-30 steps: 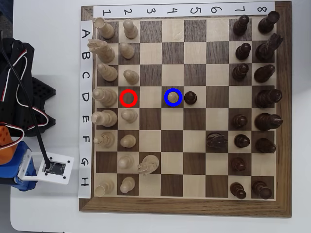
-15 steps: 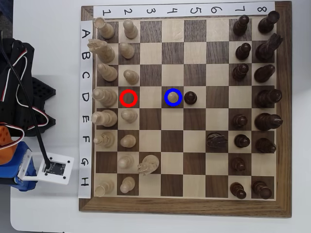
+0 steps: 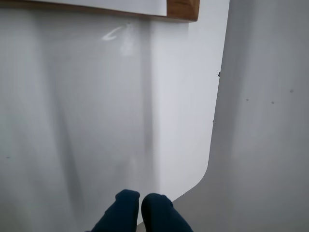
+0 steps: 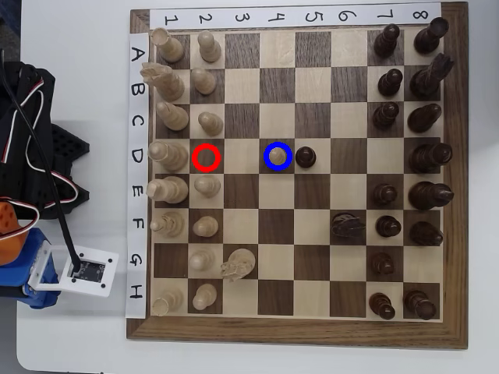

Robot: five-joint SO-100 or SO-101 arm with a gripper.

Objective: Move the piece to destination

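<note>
In the wrist view the jaws [image 3: 140,203] enter from the near edge as two dark blue tips pressed side by side, together and holding nothing, over the bare white counter [image 3: 96,121]. At the far edge of that view a corner of the wooden board frame [image 3: 183,8] shows.

In the overhead view the arm [image 4: 31,195] sits at the left, off the board, with black brackets, red and white wires and a white camera housing [image 4: 84,271]. The chessboard [image 4: 452,195] carries white paper strips with handwritten labels: letters A to H down its left side and numbers 1 to 8 along the far edge.

The piece [image 4: 277,157], a small pale cream pawn with a round head, stands upright on the destination [image 4: 267,145], the dark square in row D, column 4, ringed in blue. It is well apart from the jaws, which are out over the counter. A dark brown pawn [image 4: 306,156] stands just right of it in column 5. A red ring [image 4: 206,157] marks the vacant square in row D, column 2.
</note>
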